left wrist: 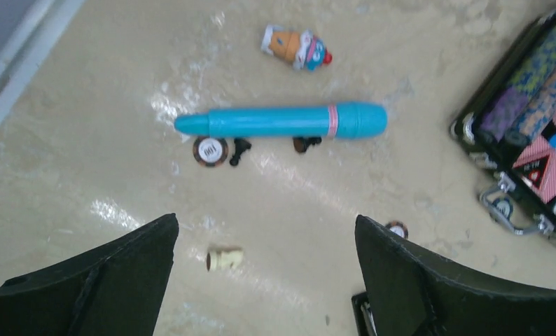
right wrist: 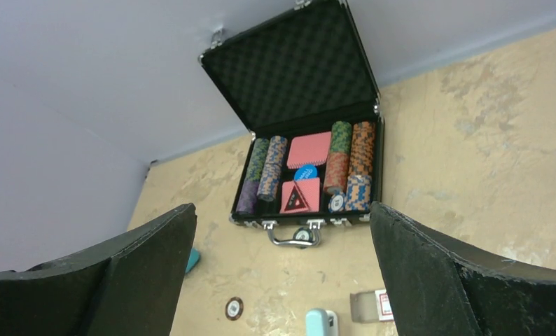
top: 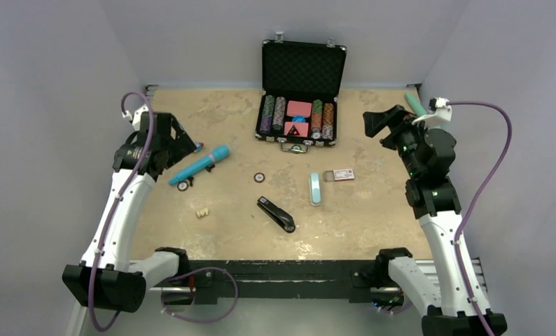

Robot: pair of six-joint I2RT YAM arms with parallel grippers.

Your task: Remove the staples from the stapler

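Both end effectors are held spread wide and empty: the left end effector (left wrist: 265,227) is raised left of the chip case (top: 304,66), the right end effector (right wrist: 282,210) right of it. In front of the case a black stapler (top: 276,214) lies on the beige desk (top: 373,224), a pale blue stapler (top: 316,188) nearer the case. No staples are seen; they are judged to be inside. A light, stiff, slippery metal strip is expected, best pinched by its long sides.
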